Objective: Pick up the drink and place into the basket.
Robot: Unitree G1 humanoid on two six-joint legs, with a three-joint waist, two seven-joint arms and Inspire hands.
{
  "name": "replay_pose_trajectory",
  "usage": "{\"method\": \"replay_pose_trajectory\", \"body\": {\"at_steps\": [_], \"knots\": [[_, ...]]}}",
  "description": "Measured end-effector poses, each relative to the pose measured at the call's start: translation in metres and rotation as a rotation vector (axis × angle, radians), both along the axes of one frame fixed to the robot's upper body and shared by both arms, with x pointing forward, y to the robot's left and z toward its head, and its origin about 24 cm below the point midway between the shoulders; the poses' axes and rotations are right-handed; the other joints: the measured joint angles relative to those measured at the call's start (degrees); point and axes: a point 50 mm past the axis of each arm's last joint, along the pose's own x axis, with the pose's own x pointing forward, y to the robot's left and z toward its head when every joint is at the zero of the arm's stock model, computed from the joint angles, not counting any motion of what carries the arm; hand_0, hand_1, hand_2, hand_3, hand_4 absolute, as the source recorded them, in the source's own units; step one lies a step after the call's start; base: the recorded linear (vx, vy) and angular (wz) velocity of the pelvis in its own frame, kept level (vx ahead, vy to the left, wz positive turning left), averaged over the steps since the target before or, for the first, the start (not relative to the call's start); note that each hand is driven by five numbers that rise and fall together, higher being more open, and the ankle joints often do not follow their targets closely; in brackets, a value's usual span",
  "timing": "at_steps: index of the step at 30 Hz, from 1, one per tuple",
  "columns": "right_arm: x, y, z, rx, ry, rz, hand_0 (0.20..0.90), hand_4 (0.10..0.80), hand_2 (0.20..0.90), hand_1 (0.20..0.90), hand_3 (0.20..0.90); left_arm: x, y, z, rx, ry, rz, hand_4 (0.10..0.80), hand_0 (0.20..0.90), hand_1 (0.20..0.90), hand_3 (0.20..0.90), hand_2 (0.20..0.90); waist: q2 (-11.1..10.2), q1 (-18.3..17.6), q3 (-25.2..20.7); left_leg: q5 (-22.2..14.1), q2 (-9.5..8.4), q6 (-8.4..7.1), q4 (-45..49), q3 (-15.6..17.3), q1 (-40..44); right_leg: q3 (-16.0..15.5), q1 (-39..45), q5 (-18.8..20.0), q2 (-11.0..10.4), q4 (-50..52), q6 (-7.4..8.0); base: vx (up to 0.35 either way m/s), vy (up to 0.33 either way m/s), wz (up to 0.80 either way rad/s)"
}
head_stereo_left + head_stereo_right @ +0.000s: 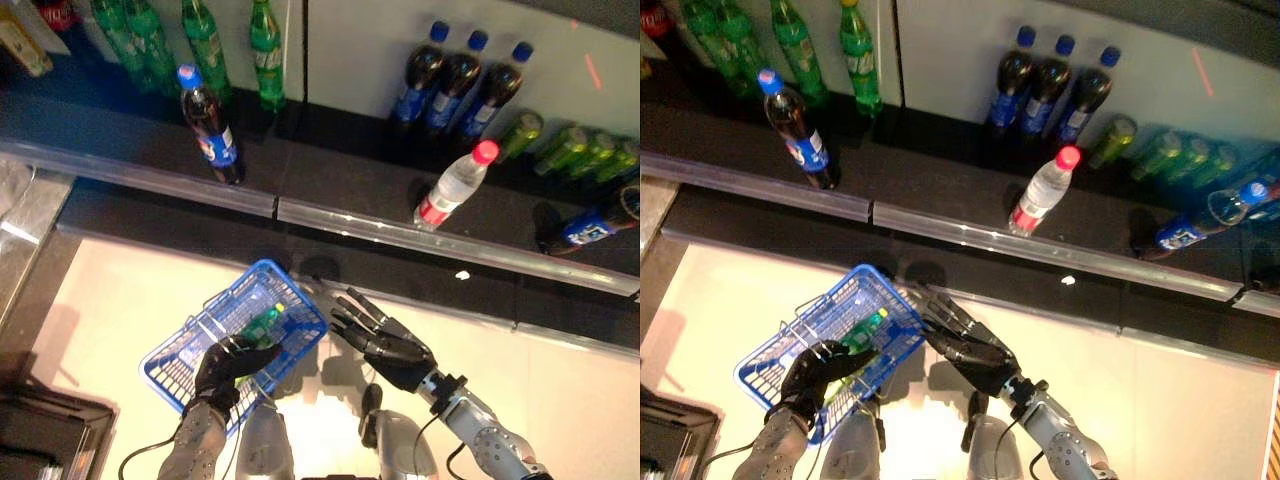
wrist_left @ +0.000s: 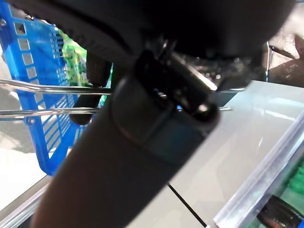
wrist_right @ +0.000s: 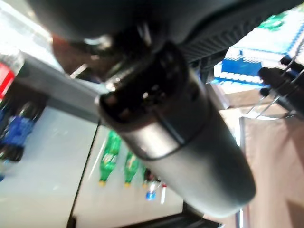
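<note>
The blue basket (image 1: 200, 350) hangs in front at lower left, held off the floor by its wire handles (image 2: 42, 88). My left hand (image 1: 228, 368) is shut on those handles. A green bottle (image 1: 262, 325) lies inside the blue basket; it also shows in the right eye view (image 1: 862, 330). My right hand (image 1: 385, 345) is just to the right of the basket's rim, fingers straight and spread, holding nothing. It also shows in the right eye view (image 1: 965, 350).
A low dark shelf (image 1: 330, 180) runs across behind, with a clear front rail (image 1: 400, 238). On it stand green bottles (image 1: 205, 40), a cola bottle (image 1: 212, 125), dark blue-capped bottles (image 1: 455, 85), a tilted water bottle (image 1: 455, 185) and green cans (image 1: 580, 150).
</note>
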Motion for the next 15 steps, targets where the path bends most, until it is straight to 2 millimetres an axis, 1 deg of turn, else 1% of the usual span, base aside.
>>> {"method": "replay_pose_trajectory", "body": {"at_steps": [3,4,6,7,9,11,12,14,15], "knots": [[-0.004,0.002,-0.024,-0.115,0.102,-0.076,0.9,0.8,0.9,0.9,0.9,-0.021,0.002,-0.022,-0.017,0.112,0.056,0.1,0.3,0.3,0.2,0.3,-0.32,-0.56,-5.17,-0.84,-0.25,-0.09,-0.71,0.87,1.73,1.13,1.38,0.63,0.12,-2.55,0.39,0.041,0.019,-0.18],[-0.009,-0.001,-0.039,-0.213,0.17,-0.117,0.9,0.8,0.9,0.9,0.9,-0.032,0.004,-0.031,-0.026,0.161,0.089,0.1,0.3,0.3,0.2,0.3,-0.48,-1.04,-7.21,-0.84,-0.39,-0.09,-1.47,1.51,2.41,1.36,1.64,0.77,0.11,-3.22,0.51,0.041,0.024,-0.22],[-0.022,-0.014,-0.063,-0.387,0.291,-0.18,0.9,0.8,0.9,0.9,0.9,-0.047,0.008,-0.043,-0.054,0.223,0.176,0.1,0.3,0.3,0.2,0.3,-0.72,-1.6,-9.26,-1.0,-0.49,-0.09,-2.34,2.85,3.9,2.69,2.24,1.21,0.18,-4.19,0.67,0.051,0.028,-0.32],[-0.033,-0.024,-0.079,-0.474,0.376,-0.218,0.9,0.8,0.9,0.9,0.9,-0.056,0.009,-0.049,-0.069,0.262,0.224,0.1,0.3,0.3,0.2,0.3,-0.78,-1.72,-10.3,-1.21,-0.53,-0.15,-2.7,3.47,4.83,3.02,2.76,1.36,0.19,-4.92,0.74,0.059,0.034,-0.32],[-0.061,-0.047,-0.107,-0.652,0.553,-0.29,0.9,0.8,0.9,0.9,0.9,-0.072,0.013,-0.06,-0.1,0.331,0.324,0.1,0.3,0.3,0.2,0.3,-1.02,-3.01,-12.07,-1.6,-0.67,-0.21,-2.99,3.66,5.79,4.25,3.56,1.55,0.25,-5.91,0.91,0.064,0.044,-0.26],[-0.089,-0.068,-0.126,-0.786,0.711,-0.339,0.9,0.8,0.9,0.9,0.9,-0.078,0.018,-0.065,-0.111,0.362,0.377,0.1,0.3,0.3,0.2,0.3,-0.9,-3.34,-12.75,-2.18,-0.61,-0.35,-2.99,4.42,6.96,5.4,3.69,1.81,0.4,-6.12,0.87,0.077,0.046,-0.38],[-0.106,-0.079,-0.134,-0.836,0.803,-0.364,0.9,0.8,0.9,0.9,0.9,-0.083,0.019,-0.069,-0.11,0.392,0.394,0.1,0.3,0.3,0.2,0.3,-0.76,-3.81,-13.57,-2.41,-0.61,-0.34,-2.99,4.69,7.26,5.88,3.83,2.17,0.42,-6.64,0.97,0.086,0.029,-0.35],[-0.138,-0.093,-0.145,-0.916,0.935,-0.384,0.9,0.8,0.9,0.9,0.9,-0.087,0.021,-0.074,-0.101,0.442,0.413,0.1,0.3,0.3,0.2,0.3,-0.6,-4.49,-14.12,-3.0,-0.63,-0.54,-3.04,5.08,8.53,6.45,4.7,2.95,0.33,-7.84,1.14,0.066,-0.011,-0.37],[-0.148,-0.097,-0.148,-0.952,0.978,-0.374,0.9,0.8,0.9,0.9,0.9,-0.09,0.023,-0.076,-0.099,0.46,0.43,0.1,0.3,0.3,0.2,0.3,-0.55,-4.45,-14.42,-3.4,-0.5,-0.67,-3.05,5.36,9.13,6.41,4.73,3.28,0.2,-8.0,1.14,0.002,-0.093,-0.55]]}}
